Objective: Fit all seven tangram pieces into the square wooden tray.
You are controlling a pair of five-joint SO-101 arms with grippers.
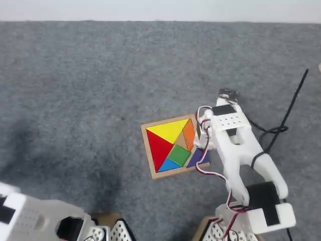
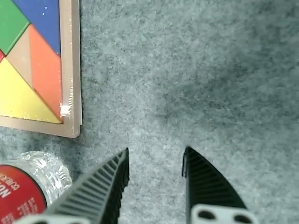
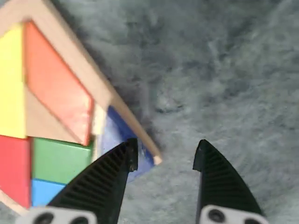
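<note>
Square wooden tray sat on grey carpet, turned slightly, a little right of centre in the high view.

Seated in it:
- yellow triangle
- red triangle
- orange parallelogram
- tan triangle
- green square
- light blue triangle

Dark blue piece not seated. It lay tilted across the rim at the tray's right side, one end jutting past the wood onto the carpet side.

Right gripper was at that same edge with its jaws apart. One finger was over the dark blue piece; could not tell whether it touched. The other finger was over bare carpet outside the tray. Nothing was clamped between them. In the high view the white right arm reached in from the lower right.

Left gripper had its jaws spread and held nothing, over carpet just off a tray corner. A clear, ribbed container with a red label lay near that finger, apart from the tray.
</note>
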